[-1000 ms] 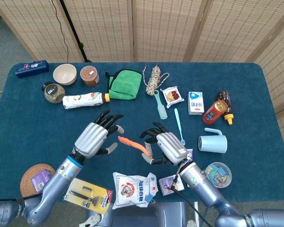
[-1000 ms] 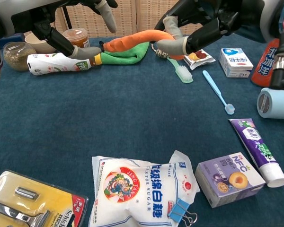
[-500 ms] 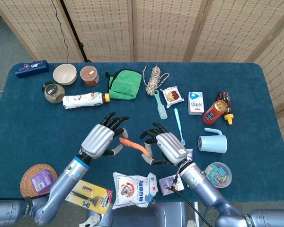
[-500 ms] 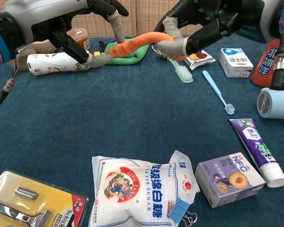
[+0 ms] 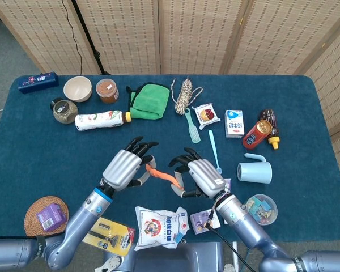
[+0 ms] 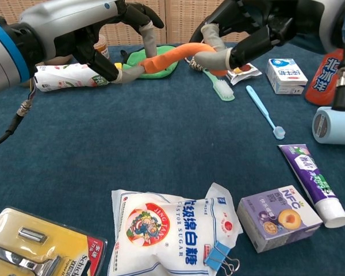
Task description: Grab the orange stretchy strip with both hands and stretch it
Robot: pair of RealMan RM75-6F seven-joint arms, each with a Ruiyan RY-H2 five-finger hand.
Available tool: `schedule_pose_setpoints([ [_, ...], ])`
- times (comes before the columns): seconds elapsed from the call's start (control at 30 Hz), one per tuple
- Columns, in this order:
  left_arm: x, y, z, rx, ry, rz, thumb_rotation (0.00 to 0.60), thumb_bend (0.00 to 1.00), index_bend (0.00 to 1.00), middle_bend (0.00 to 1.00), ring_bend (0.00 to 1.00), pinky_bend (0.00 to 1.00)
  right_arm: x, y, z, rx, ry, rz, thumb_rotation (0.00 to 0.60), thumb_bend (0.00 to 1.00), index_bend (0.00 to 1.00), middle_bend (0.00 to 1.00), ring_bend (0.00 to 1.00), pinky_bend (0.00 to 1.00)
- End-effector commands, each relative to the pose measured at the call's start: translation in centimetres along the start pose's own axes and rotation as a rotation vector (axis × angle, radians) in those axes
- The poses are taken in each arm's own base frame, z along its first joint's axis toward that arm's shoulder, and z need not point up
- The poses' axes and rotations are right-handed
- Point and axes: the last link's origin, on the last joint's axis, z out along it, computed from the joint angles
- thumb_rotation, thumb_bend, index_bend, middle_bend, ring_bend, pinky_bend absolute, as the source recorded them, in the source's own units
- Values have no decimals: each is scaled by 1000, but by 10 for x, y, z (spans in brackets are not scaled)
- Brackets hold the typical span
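Observation:
The orange stretchy strip [image 5: 163, 175] hangs above the blue table [image 5: 39, 136], between my two hands. In the chest view the strip [image 6: 175, 54] arcs in front of the green cloth. My right hand [image 5: 201, 177] grips its right end between thumb and finger, as the chest view of this hand [image 6: 259, 26] shows. My left hand [image 5: 124, 167] has reached the strip's left end. In the chest view the left hand [image 6: 92, 26] has a finger over that end and its thumb under it, pinching it.
A sugar bag [image 5: 160, 226] lies near the front edge below the hands, beside a yellow razor pack [image 5: 105, 233]. A blue toothbrush [image 5: 213, 150] and blue mug [image 5: 255, 170] sit to the right. A green cloth [image 5: 150, 101] and drink bottle [image 5: 102, 120] lie behind.
My left hand moved right, from apart from the strip to its left end, and its fingers closed around that end. The right hand kept its grip and hardly moved.

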Motion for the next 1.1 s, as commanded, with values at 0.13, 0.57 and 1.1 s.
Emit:
schedule_pose_setpoints([
  [0.13, 1, -1, 0, 4, 8, 0, 600, 442, 578, 182, 190, 76, 1, 2, -1, -5, 2, -6, 600, 590, 718, 323, 247, 48],
  [0.57, 3, -3, -1, 11, 23, 12, 600, 497, 663, 225, 212, 85, 2, 3, -1, -7, 3, -18, 600, 621, 739, 337, 274, 57],
  [1.1, 11, -11, -2, 26, 37, 41, 600, 503, 712, 267, 234, 99, 11, 8, -1, -19, 19, -14, 600, 628, 749, 346, 308, 73],
])
